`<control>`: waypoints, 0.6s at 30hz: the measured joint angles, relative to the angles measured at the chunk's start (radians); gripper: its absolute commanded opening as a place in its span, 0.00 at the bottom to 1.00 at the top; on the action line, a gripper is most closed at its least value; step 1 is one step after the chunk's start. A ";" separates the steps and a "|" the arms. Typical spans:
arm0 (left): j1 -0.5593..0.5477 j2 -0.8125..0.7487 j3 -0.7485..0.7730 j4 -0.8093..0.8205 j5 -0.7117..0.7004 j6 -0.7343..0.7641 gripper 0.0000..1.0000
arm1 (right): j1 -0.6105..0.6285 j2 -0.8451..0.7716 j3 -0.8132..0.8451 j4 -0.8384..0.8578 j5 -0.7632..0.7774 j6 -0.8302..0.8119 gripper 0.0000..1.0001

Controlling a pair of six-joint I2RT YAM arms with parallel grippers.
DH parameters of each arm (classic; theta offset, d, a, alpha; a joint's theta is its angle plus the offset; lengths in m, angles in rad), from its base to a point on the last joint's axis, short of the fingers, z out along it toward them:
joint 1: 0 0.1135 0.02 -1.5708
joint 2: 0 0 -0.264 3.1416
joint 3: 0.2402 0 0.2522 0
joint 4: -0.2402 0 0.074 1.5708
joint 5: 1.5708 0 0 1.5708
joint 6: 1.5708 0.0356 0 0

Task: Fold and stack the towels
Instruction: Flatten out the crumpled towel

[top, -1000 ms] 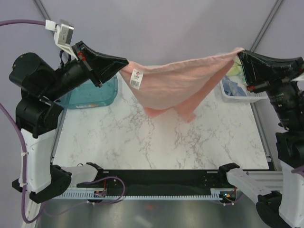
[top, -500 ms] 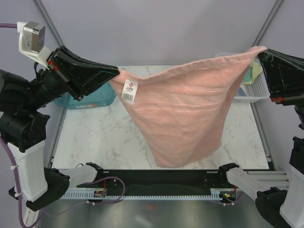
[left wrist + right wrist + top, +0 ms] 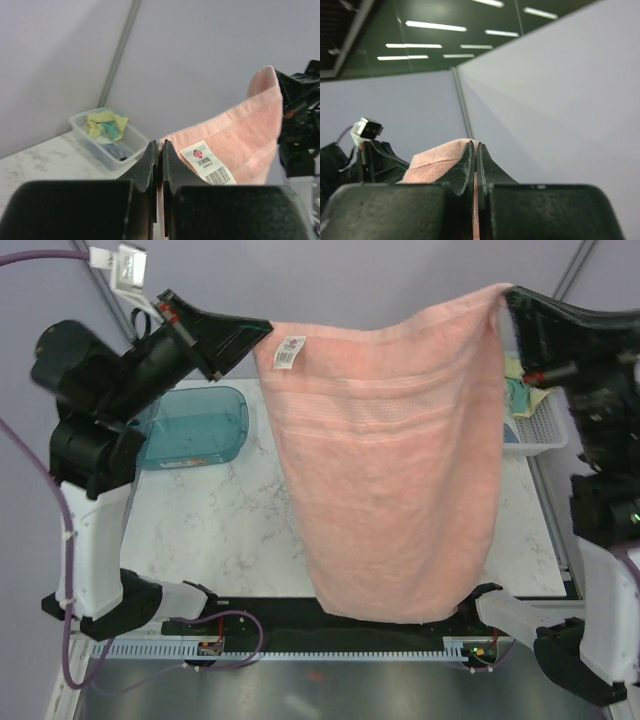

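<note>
The salmon-pink towel (image 3: 390, 470) hangs full length in the air between my two grippers, its lower edge down near the table's front edge. My left gripper (image 3: 262, 332) is shut on its top left corner, beside the white tag (image 3: 290, 351); the tag (image 3: 207, 162) and the towel (image 3: 245, 135) also show in the left wrist view by my gripper (image 3: 160, 145). My right gripper (image 3: 508, 292) is shut on the top right corner; the towel (image 3: 437, 159) shows by my gripper (image 3: 475, 146) in the right wrist view. The pale yellow towel (image 3: 104, 124) and the light blue one (image 3: 111, 149) lie in the basket.
The teal translucent tray (image 3: 195, 427) sits at the back left of the marble table (image 3: 210, 540). The white mesh basket (image 3: 535, 430) stands at the back right, partly behind the hanging towel; it also shows in the left wrist view (image 3: 80, 120).
Both grippers have risen, and the pink towel has gone from a sagging bunch to hanging flat and spread out.
</note>
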 measured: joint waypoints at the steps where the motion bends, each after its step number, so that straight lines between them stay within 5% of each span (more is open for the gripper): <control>1: 0.015 0.039 0.000 -0.007 -0.028 0.021 0.02 | -0.001 0.036 -0.026 0.002 0.011 -0.012 0.00; 10: 0.174 0.457 0.003 0.005 -0.085 0.122 0.02 | -0.002 0.492 -0.240 0.100 0.023 -0.085 0.00; 18: 0.240 0.714 0.019 0.155 -0.086 0.174 0.02 | -0.032 0.859 -0.075 0.194 -0.039 -0.114 0.00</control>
